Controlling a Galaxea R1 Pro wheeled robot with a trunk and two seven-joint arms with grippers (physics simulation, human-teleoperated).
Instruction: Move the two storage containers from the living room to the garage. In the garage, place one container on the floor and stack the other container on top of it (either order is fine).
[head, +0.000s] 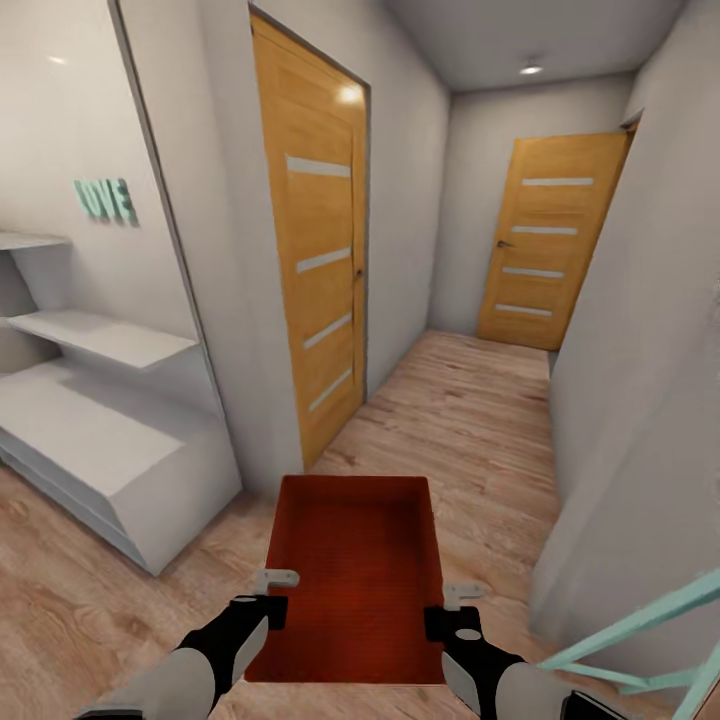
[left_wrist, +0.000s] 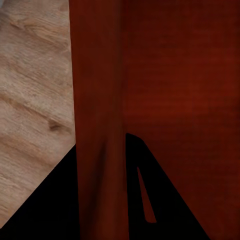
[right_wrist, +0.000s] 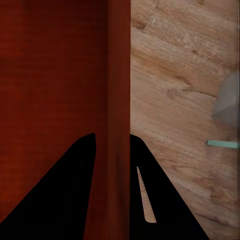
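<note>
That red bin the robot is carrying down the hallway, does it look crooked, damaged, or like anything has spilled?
Nothing stands out. The storage container sits level and square between the left gripper and right gripper, each clamped on a side wall. It is empty and intact, and the wood floor shows no spill.

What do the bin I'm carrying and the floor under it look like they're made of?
The storage container looks like matte orange-red plastic or woven fabric: a fine ribbed texture covers its base and there is no gloss, so it's uncertain which. The floor looks like light wood planks or laminate, with visible grain, knots and plank seams.
</note>
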